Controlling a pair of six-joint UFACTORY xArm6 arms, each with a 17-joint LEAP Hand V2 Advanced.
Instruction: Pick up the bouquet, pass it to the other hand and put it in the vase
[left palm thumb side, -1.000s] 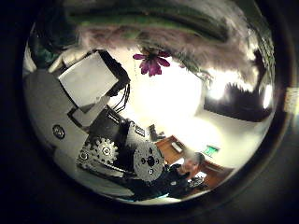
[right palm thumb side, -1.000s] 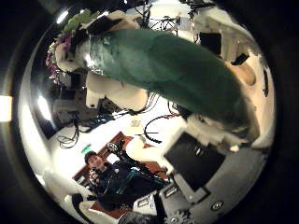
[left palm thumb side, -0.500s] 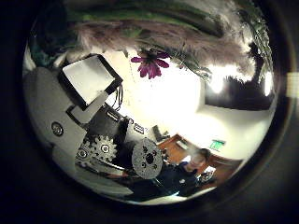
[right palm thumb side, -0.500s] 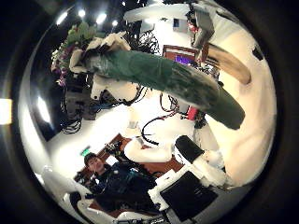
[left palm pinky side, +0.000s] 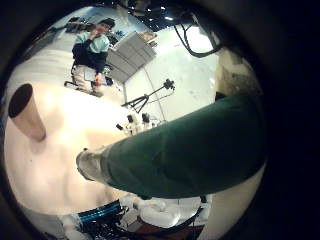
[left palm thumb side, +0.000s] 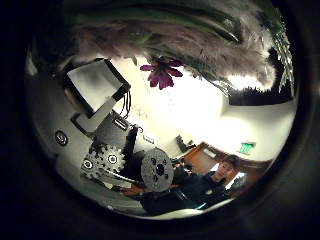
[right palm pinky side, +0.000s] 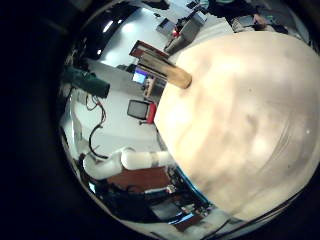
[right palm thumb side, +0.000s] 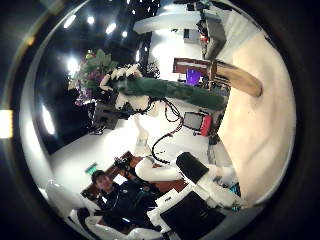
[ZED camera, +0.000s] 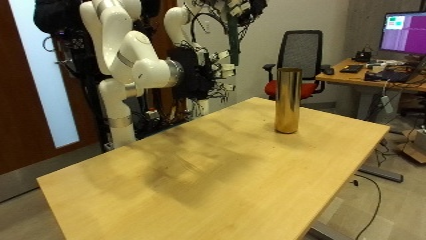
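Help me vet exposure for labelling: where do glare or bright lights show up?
Right thumb side palm view: ceiling spotlights flare beside the green-wrapped flower bouquet. Left thumb side palm view: a bright wall backlights its purple flower. Outside view: a pale highlight down the tall gold metal vase.

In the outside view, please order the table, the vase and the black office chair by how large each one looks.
1. Table, by far the largest.
2. Black office chair, though it stands farther back, partly behind the vase.
3. Vase, the smallest.
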